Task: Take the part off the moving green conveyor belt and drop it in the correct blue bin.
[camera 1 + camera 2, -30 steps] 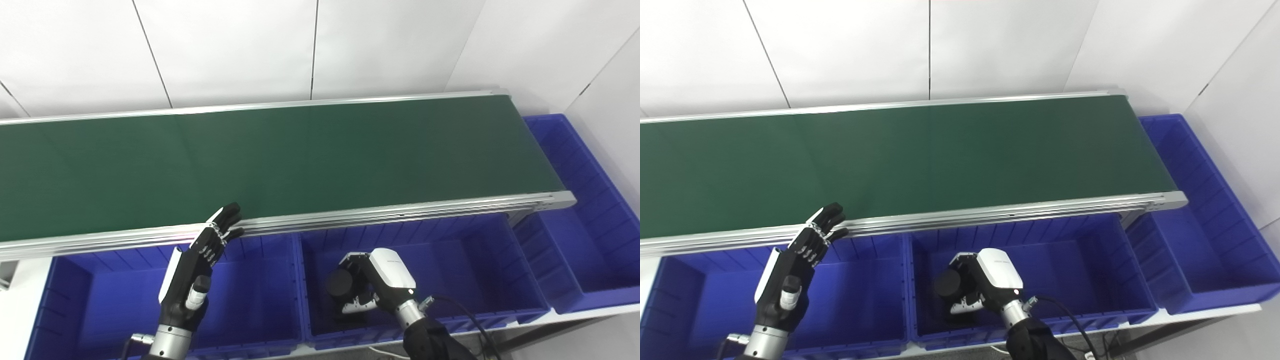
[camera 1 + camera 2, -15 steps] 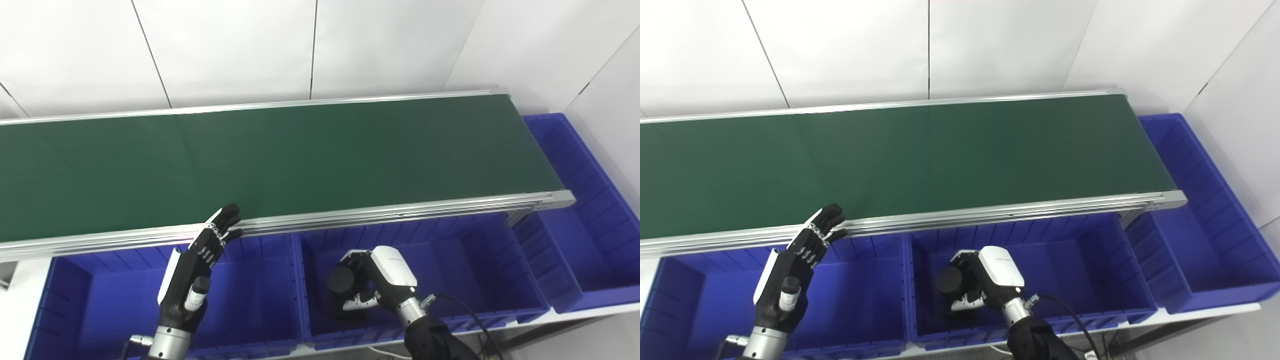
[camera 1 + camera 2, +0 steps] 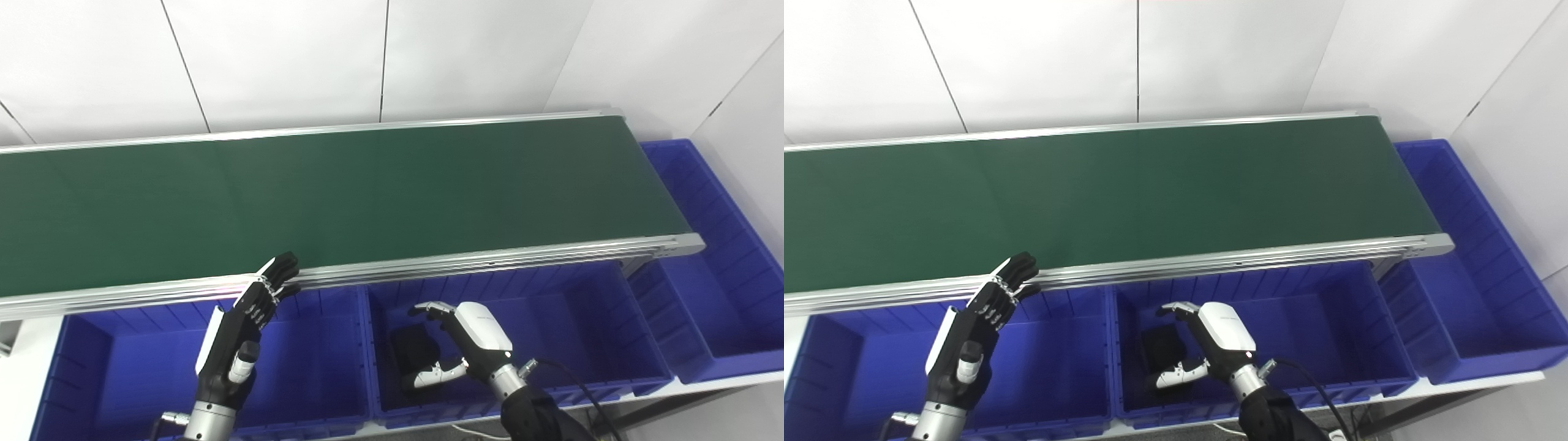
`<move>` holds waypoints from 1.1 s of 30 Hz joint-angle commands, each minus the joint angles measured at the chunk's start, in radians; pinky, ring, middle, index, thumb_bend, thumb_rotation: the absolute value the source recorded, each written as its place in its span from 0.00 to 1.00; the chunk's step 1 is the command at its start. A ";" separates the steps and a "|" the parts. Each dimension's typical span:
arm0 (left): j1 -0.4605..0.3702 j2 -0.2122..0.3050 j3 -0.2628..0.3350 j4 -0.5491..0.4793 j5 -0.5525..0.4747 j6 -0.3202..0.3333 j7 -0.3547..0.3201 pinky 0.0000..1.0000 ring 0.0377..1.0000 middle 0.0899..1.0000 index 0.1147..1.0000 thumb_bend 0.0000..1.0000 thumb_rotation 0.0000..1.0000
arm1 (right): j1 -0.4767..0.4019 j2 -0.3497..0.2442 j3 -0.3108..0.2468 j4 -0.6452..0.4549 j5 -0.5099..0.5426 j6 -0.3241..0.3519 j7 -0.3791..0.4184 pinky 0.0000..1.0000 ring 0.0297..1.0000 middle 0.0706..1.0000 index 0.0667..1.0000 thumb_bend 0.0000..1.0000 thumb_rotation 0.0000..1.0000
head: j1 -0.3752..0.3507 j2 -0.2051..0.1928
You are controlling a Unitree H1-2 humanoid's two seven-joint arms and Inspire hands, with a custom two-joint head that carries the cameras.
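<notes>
The right hand [image 3: 465,343] hangs over the middle blue bin [image 3: 551,343] with fingers and thumb spread wide, holding nothing. The black part [image 3: 415,346] lies just left of its palm, inside that bin; whether the thumb touches it I cannot tell. The left hand [image 3: 242,331] stands flat and open, fingertips at the near rail of the green conveyor belt [image 3: 343,190].
</notes>
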State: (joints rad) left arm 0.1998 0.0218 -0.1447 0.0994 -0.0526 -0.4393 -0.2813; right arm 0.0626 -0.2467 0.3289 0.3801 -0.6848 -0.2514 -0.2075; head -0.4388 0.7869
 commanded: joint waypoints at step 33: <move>-0.020 -0.009 -0.156 0.032 0.190 -0.031 0.228 0.82 0.87 0.87 0.84 1.00 0.99 | 0.126 0.058 -0.126 -0.456 0.453 -0.217 0.159 0.63 0.73 0.78 0.76 1.00 0.73 | 0.399 -0.051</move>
State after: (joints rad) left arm 0.1946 0.0161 -0.2877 0.1573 0.1194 -0.4394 -0.0855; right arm 0.1899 -0.2108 0.1946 -0.0831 -0.2550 -0.4101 -0.0116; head -0.0491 0.7425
